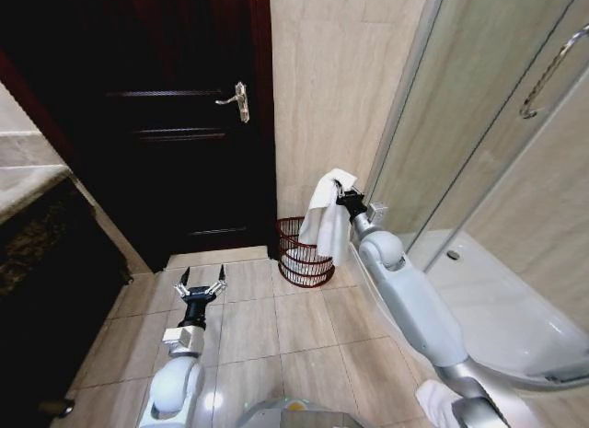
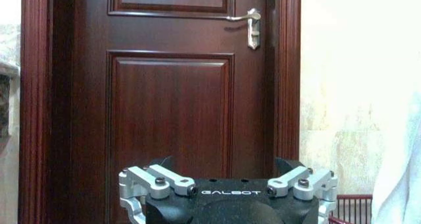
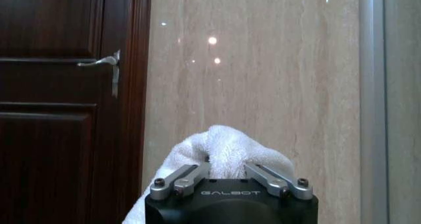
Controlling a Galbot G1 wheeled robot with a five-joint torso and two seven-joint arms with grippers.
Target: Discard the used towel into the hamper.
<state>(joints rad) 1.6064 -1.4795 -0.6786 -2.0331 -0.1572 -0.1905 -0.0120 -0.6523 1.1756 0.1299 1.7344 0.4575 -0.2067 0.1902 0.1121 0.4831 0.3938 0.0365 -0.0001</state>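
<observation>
I had the right gripper (image 1: 342, 194) clamped on the towel (image 1: 327, 221), right of centre in the head view; the cloth hung long-axis down from the jaws, its lower end over the hamper's (image 1: 302, 254) near rim; the hamper sat on the floor by the wall, just below and slightly left of the gripper, so I judged a release wanted a small shift that way; the left gripper (image 1: 202, 286), fingers apart and empty, waited at lower left, farther off.
</observation>
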